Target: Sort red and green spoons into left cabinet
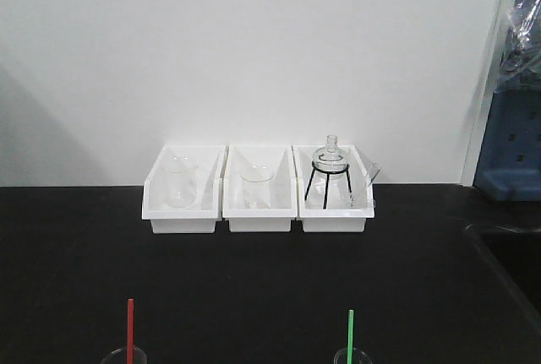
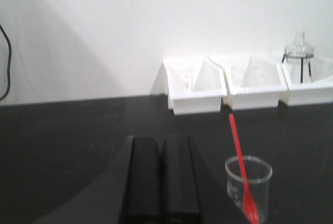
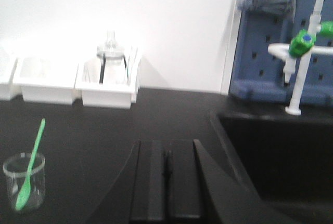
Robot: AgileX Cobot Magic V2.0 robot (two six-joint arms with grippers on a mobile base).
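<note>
Red spoon (image 2: 240,164): in glass beaker (image 2: 261,187), 3 o'clock of my left end effector (image 2: 161,182), closed, empty. Green spoon (image 3: 32,161): in second beaker (image 3: 11,180), 9 o'clock of my right end effector (image 3: 166,182), likewise closed.

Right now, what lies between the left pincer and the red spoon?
Left wrist view: only bare black counter between the left pincer and the glass beaker holding the red spoon.

The black bench (image 1: 254,279) carries three white bins (image 1: 259,224) side by side against the back wall, well ahead of both claws. A glass beaker (image 2: 260,185) stands just right of the left claw (image 2: 161,180). A second beaker (image 3: 36,177) stands well left of the right claw (image 3: 166,180).
</note>
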